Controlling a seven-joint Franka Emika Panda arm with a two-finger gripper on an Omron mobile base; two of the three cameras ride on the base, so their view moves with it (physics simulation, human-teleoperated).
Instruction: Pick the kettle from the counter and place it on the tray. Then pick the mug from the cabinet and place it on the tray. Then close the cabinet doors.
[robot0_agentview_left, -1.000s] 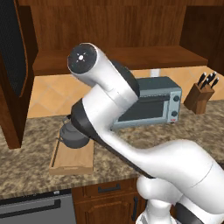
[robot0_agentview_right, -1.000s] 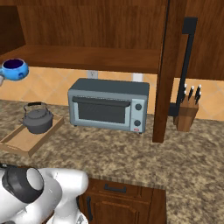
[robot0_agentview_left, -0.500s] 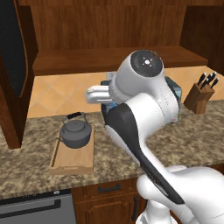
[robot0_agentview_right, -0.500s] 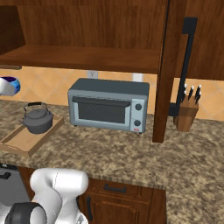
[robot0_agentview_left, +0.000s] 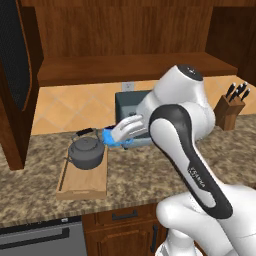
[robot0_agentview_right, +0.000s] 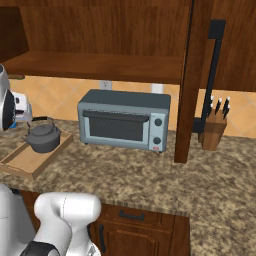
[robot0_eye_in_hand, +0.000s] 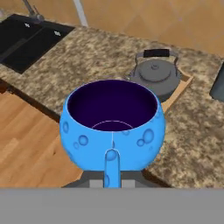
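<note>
My gripper (robot0_agentview_left: 119, 134) is shut on the handle of the bright blue mug (robot0_agentview_left: 110, 136), which hangs upright just right of the kettle. In the hand view the mug (robot0_eye_in_hand: 113, 127) sits close in front, dark inside, handle towards the camera. The dark grey kettle (robot0_agentview_left: 87, 152) (robot0_agentview_right: 43, 138) (robot0_eye_in_hand: 156, 76) stands on the far end of the light wooden tray (robot0_agentview_left: 82, 186) (robot0_agentview_right: 22, 164) (robot0_eye_in_hand: 186, 85), on the granite counter (robot0_agentview_left: 150, 175). The cabinet shelf (robot0_agentview_left: 135, 67) (robot0_agentview_right: 100, 65) is bare, and both cabinet doors (robot0_agentview_left: 17, 75) (robot0_agentview_right: 192, 75) stand open.
A grey-blue toaster oven (robot0_agentview_right: 125, 120) stands behind my arm, right of the tray. A knife block (robot0_agentview_left: 230, 107) (robot0_agentview_right: 214, 127) sits further right. A black sink (robot0_eye_in_hand: 26, 39) lies left of the tray. The tray's near half is bare wood.
My arm has swung down and right from shelf height, carrying the mug down to just beside the kettle. Kettle and tray have stayed put.
</note>
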